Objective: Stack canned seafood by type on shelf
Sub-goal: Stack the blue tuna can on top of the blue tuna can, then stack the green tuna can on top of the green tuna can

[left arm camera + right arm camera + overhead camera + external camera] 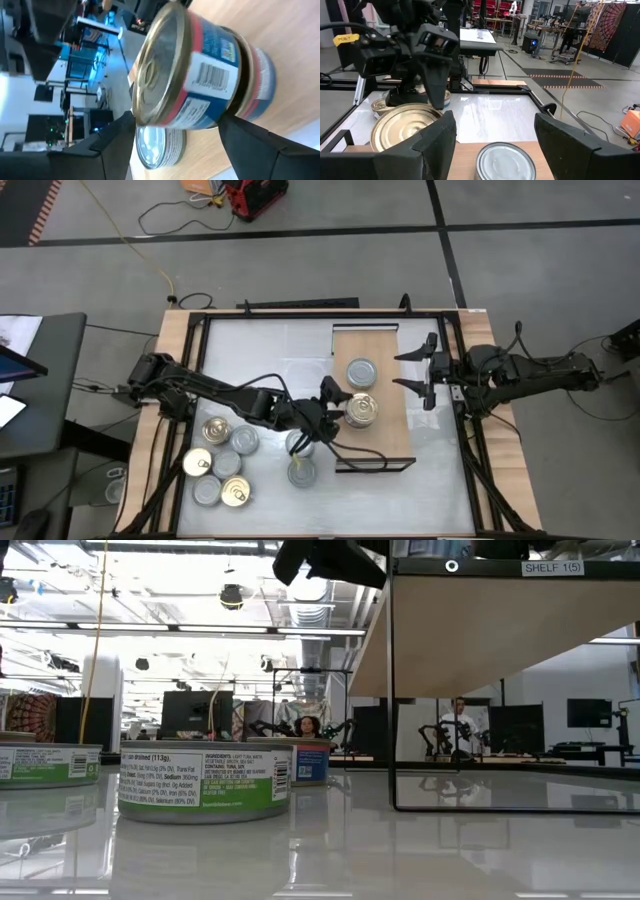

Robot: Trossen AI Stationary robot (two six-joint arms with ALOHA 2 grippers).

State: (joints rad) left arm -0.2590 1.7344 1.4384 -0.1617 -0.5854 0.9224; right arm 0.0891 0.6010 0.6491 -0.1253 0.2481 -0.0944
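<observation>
While spread apart, left tool [336, 406] around gold-lidded tin [361, 410] stacked on shelf [385, 355]; right tool [428, 370] apart, beside shelf.

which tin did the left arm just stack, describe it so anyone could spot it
Find the light-wood shelf on the table's right half. Two tin spots sit on it; the one by the left gripper is a two-high stack. Its top tin has a gold lid and blue-red label, unlike the lone silver-lidded tin.
</observation>
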